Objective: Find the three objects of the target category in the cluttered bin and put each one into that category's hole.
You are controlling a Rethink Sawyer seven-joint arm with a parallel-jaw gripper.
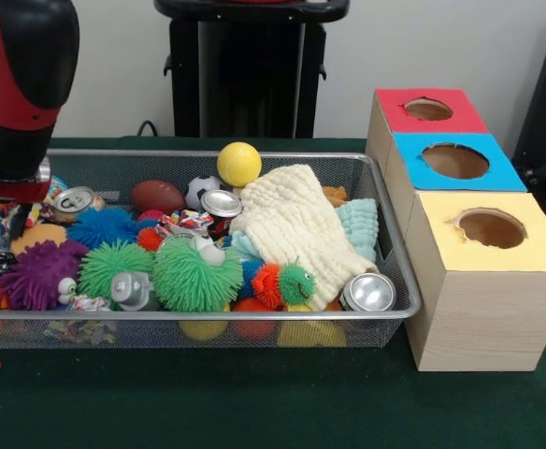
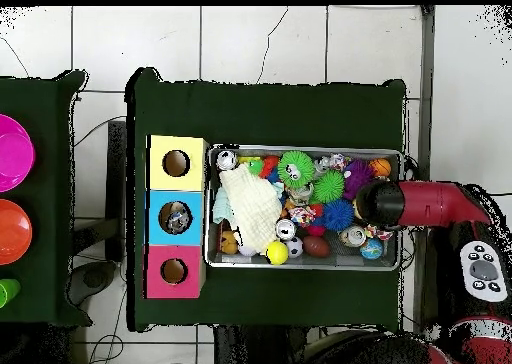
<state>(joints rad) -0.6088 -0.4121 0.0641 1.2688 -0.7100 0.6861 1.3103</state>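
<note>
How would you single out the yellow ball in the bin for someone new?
Find the wire mesh bin beside the three coloured boxes. At its far rim, near the middle, sits the yellow ball, just above the cream cloth. It is smooth and plain yellow, unlike the patterned soccer ball and brown football beside it.

A robotics lab: a red and black robot arm (image 2: 430,203) over a dark green cloth-covered table (image 1: 254,402) on white floor tiles (image 2: 250,40), with loose black cables (image 2: 100,130) and a grey button panel on the arm.
</note>
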